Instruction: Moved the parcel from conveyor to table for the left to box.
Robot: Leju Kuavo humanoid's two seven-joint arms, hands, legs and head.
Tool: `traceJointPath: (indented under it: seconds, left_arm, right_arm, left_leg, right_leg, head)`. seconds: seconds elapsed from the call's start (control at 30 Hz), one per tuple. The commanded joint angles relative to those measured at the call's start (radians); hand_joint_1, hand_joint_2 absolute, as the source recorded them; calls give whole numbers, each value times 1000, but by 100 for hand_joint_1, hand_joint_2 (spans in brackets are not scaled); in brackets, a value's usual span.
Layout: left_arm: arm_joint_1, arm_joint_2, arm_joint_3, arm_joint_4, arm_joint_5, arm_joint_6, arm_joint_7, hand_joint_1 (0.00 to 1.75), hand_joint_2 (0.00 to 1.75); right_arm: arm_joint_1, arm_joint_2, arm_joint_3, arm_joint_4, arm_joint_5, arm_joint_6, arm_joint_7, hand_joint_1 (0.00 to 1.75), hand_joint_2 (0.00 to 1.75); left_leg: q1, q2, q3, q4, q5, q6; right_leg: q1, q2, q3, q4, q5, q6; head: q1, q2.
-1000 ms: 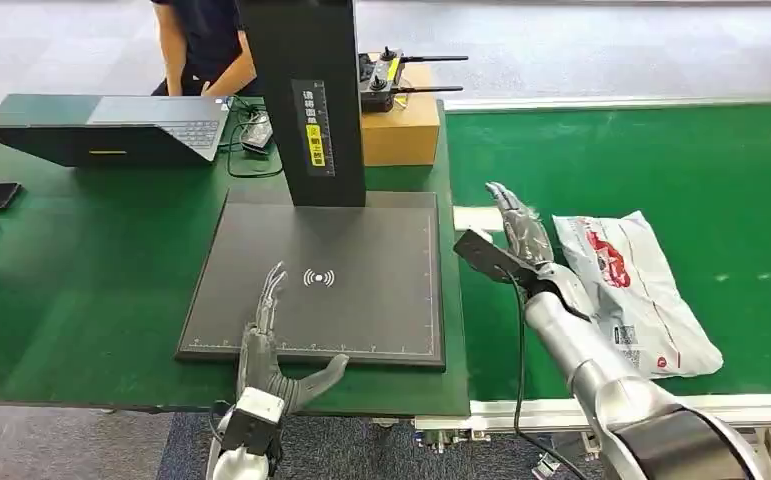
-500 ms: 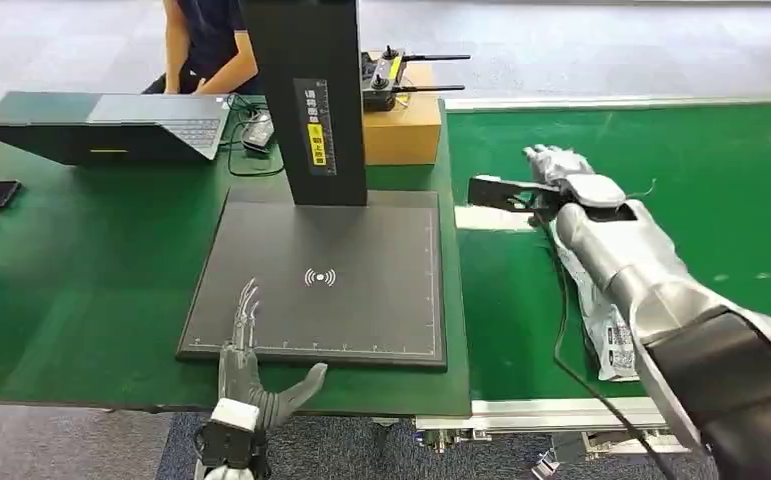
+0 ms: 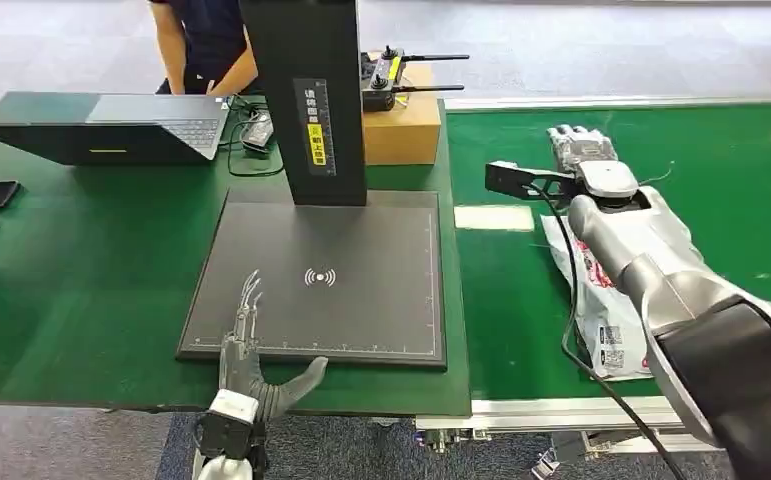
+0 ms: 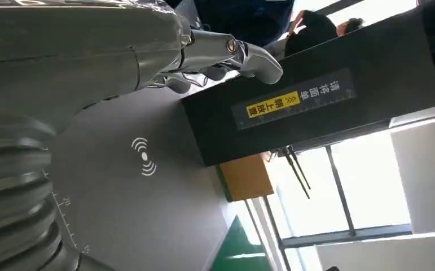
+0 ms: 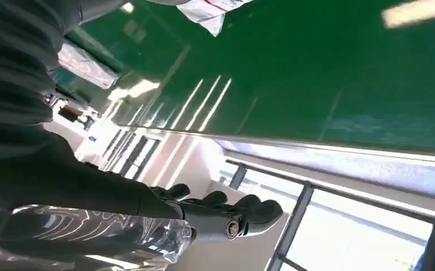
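Parcel (image 3: 601,305), head view: white plastic bag lying on the green conveyor (image 3: 741,180) near its front edge, partly under the right arm; right hand (image 3: 583,150) raised above the belt, holding nothing, fingers apart. Left hand (image 3: 251,355) empty, fingers spread, at the desk's (image 3: 81,290) front edge over the black pad (image 3: 361,290). Right wrist view: a corner of the parcel (image 5: 212,11) on the belt.

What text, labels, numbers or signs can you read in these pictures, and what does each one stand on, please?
"70": ruler marks along the scanner pad edge.
Wireless-wave sign, no words: pad centre.
Yellow label on the black column: Chinese characters, too blurred.
Parcel: red print and barcode label, unreadable.
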Motion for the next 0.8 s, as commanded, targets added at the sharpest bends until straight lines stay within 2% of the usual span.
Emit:
traceJointPath:
  seconds: [0.03,0.3,0.37,0.47,0.7,0.8]
  left_arm:
    - [-32,-6,18,71,-5,-10,1,0,175]
    - [-22,-11,20,64,-7,-4,1,0,175]
    - [-14,-13,20,54,-8,-2,1,0,175]
    - [-17,-15,16,57,-11,3,1,0,175]
    - [-18,-15,16,59,-11,3,1,0,175]
    - [-24,-14,10,64,-8,8,1,0,175]
  right_arm:
    - [32,-24,-63,11,-46,-136,-10,0,175]
    - [93,-19,-198,-29,-138,-307,-87,0,175]
    - [151,-15,-283,-85,-203,-433,-172,0,175]
    - [232,-7,-354,-135,-257,-543,-261,0,175]
    - [231,-6,-355,-136,-258,-543,-262,0,175]
    - [273,9,-411,-172,-310,-576,-342,0,175]
  left_leg:
    - [1,-1,1,-1,1,-1]
    - [1,-1,2,-3,1,-1]
    - [1,0,2,-2,1,-1]
    - [1,-1,1,-1,0,-1]
    - [0,0,0,-1,0,0]
    - [0,0,0,-1,1,-1]
  right_leg:
    - [1,-2,2,-1,0,-3]
    - [2,-2,3,-3,1,-4]
    - [2,-2,2,-3,1,-4]
    - [2,-2,2,-2,0,-2]
    - [0,0,0,0,0,-2]
    - [1,-1,1,-1,1,-3]
  head:
    - [0,0]
    - [0,0]
    - [0,0]
    - [0,0]
    - [0,0]
    - [0,0]
